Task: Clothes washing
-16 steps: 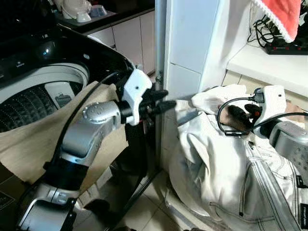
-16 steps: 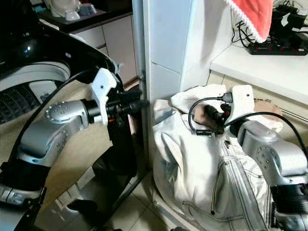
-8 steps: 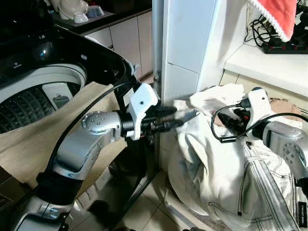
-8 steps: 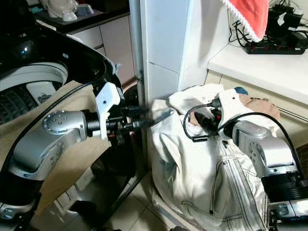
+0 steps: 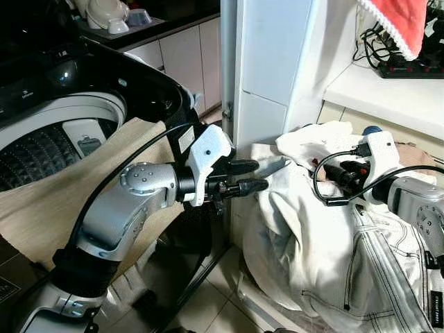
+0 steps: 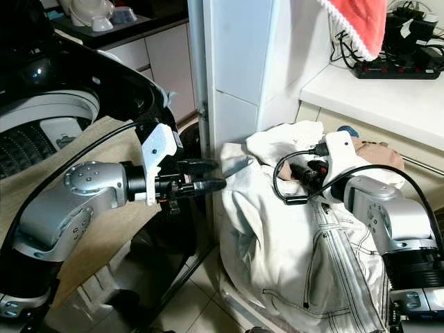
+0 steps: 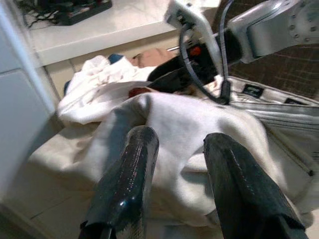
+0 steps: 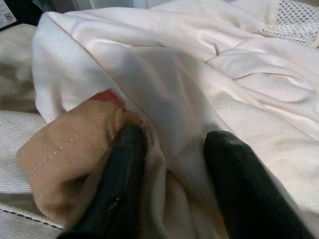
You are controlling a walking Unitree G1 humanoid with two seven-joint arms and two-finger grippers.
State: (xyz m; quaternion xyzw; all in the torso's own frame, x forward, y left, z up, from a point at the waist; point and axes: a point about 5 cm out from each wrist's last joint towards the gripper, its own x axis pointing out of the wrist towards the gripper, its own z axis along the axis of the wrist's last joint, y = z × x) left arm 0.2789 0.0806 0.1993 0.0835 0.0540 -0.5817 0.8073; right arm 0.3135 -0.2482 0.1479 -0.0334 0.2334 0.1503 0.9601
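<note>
Left eye view: left gripper (image 5: 251, 175), fingers parted and empty, held just beside the white clothes pile (image 5: 326, 257). Beyond, right gripper (image 5: 341, 175), fingers spread, pressed into white fabric and a tan garment (image 8: 70, 149). Washing machine (image 5: 62, 118) at far left.

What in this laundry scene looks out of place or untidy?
A beige cloth hangs over the washing machine rim instead of lying inside the drum. The white clothes are heaped loosely beside it.
</note>
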